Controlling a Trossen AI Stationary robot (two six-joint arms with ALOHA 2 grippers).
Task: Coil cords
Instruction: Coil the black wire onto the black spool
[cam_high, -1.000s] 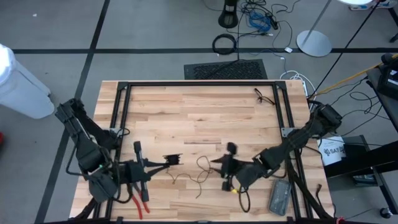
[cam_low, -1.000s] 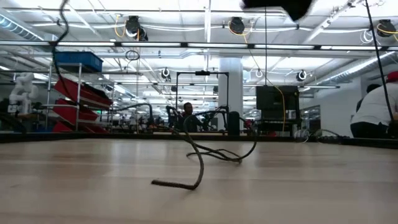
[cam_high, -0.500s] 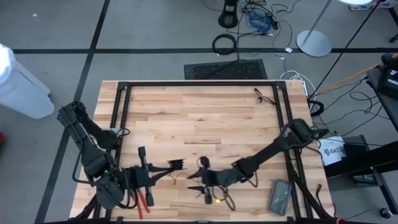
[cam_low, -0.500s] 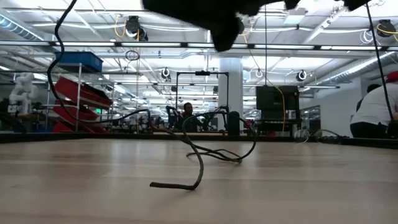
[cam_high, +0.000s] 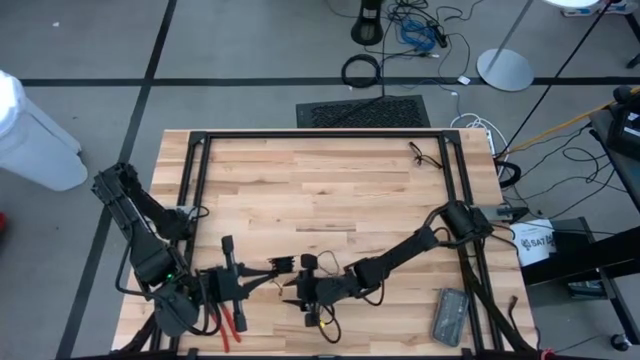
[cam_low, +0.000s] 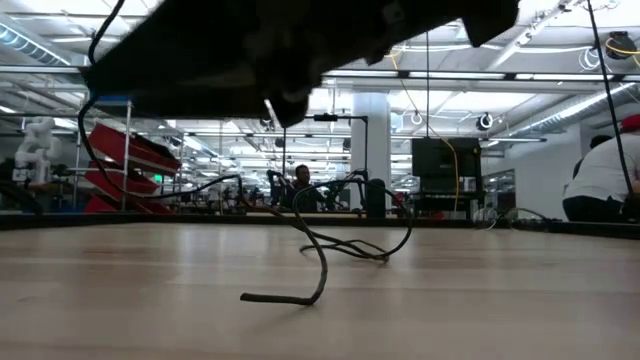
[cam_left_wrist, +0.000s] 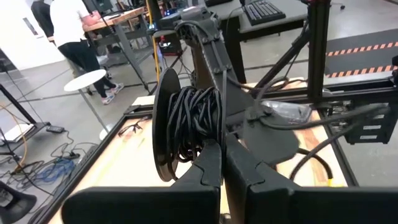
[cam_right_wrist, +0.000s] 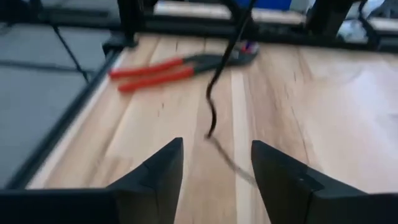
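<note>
The cord is a thin black wire, partly wound on a small dark spool. My left gripper is shut on that spool near the table's near left. The cord's loose part drops from the spool, and its free end lies on the wood. My right gripper stands open just right of the spool, low over the table. Its two fingers point at the hanging cord from either side and touch nothing. My left gripper pinches the spool at its near rim, where the wound turns sit; the fingers hide what exactly lies between them. The fingers come about level from the table's left. The spool stands on edge, lifted clear of the table, with the cord trailing down from it.
Red-handled pliers lie at the near left edge, beside my left arm. A grey device lies at the near right. A black frame rail borders the table, and a small black wire lies at the far right.
My right gripper has swept toward the table's left edge and down, from near the table's middle to just beside the spool in my left gripper. The spool has stayed lifted, and the cord's free end has stayed on the wood.
</note>
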